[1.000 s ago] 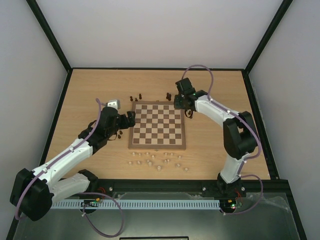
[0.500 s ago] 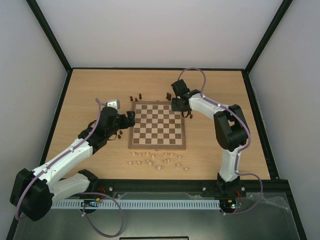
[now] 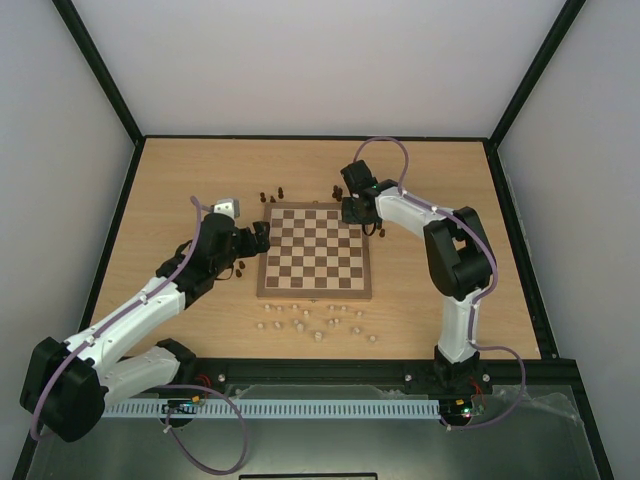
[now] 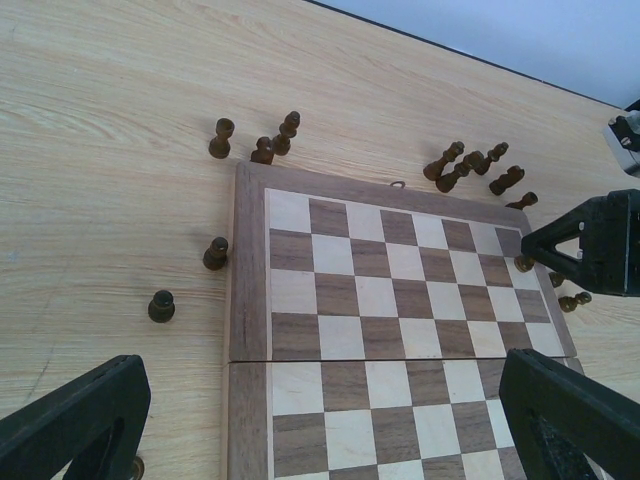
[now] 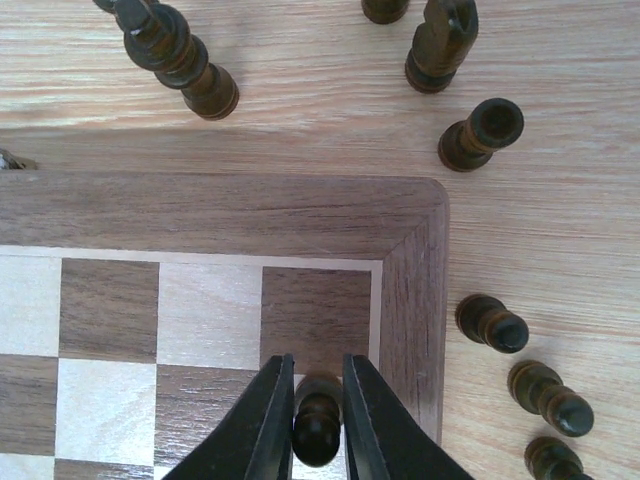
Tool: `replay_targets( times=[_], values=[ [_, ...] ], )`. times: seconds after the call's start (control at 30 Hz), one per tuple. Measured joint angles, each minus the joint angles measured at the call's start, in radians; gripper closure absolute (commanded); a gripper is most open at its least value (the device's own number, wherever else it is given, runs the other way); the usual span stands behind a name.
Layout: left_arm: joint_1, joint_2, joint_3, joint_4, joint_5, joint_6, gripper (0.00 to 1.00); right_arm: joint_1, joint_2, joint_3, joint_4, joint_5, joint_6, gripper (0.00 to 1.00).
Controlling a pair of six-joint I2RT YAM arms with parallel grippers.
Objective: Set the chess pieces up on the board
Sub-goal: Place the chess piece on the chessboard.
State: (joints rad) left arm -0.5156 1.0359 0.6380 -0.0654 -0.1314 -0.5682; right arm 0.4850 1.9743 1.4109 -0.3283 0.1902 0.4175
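The board (image 3: 315,256) lies mid-table with no pieces standing on its squares apart from the one in my grip. My right gripper (image 3: 350,209) hangs over its far right corner, shut on a dark pawn (image 5: 317,436) whose base is at the light square just inside the corner; the gripper (image 5: 318,385) has a finger on each side. Loose dark chess pieces (image 5: 185,60) lie beyond the border (image 5: 220,212) and to its right (image 5: 492,322). My left gripper (image 3: 262,237) stands open and empty over the board's left edge (image 4: 245,330), with more dark pieces (image 4: 216,253) on the table beside it.
Pale beige pieces (image 3: 310,322) are scattered on the table in front of the board's near edge. More dark pieces sit behind the far edge (image 3: 272,195). In the left wrist view the right gripper (image 4: 590,245) shows at the board's far right corner.
My right gripper has shifted slightly left with the dark pawn, over the board's far right corner. The left arm has stayed still.
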Motion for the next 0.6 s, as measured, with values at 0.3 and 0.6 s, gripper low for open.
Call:
replay_targets(
  times=[0.3,0.6],
  values=[
    [0.000,0.000,0.000,0.000,0.000,0.000,0.01,0.000,-0.003,-0.002,-0.001,-0.001,-0.004,0.72],
    [0.000,0.000,-0.002,0.001,0.001,0.000,0.01,0.000,-0.109,-0.086,0.001,0.000,-0.005,0.62]
  ],
)
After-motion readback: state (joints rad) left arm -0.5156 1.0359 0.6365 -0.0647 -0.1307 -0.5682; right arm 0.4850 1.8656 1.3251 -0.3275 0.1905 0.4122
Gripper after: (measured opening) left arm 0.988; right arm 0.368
